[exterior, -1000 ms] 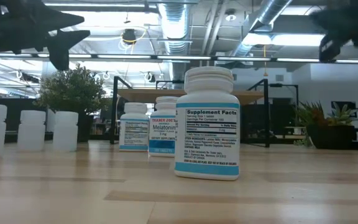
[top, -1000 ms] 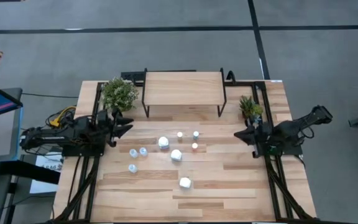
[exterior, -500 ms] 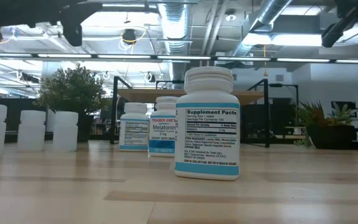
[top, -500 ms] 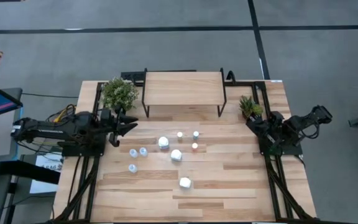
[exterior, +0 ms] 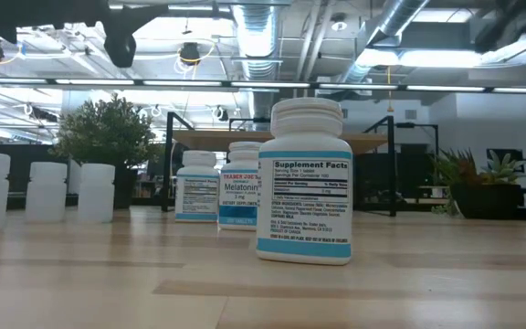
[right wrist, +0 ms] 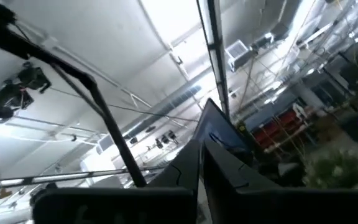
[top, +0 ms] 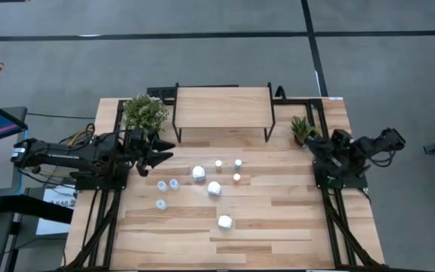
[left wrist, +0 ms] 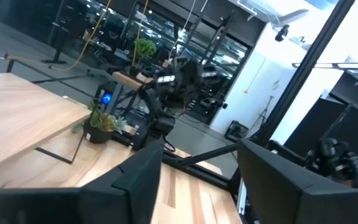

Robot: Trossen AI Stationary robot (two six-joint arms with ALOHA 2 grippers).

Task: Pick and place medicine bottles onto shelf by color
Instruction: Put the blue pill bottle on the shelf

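Bottles on the table, shelf bare.
Left gripper spread near them; right gripper clenched at the edge.

Two black jointed arms; angular fingers

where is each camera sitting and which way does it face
High view: above the table, looking straight down; shows both arms, left end effector open near the bushy plant, right end effector by the small plant.
Low view: at tabletop height, looking level across at the labelled white bottle; dark arm parts cross the top.
Left wrist view: looks between its spread fingers across the table at the right arm.
Right wrist view: tilted up at the ceiling, past its closed fingers.
High and low views share the shelf.
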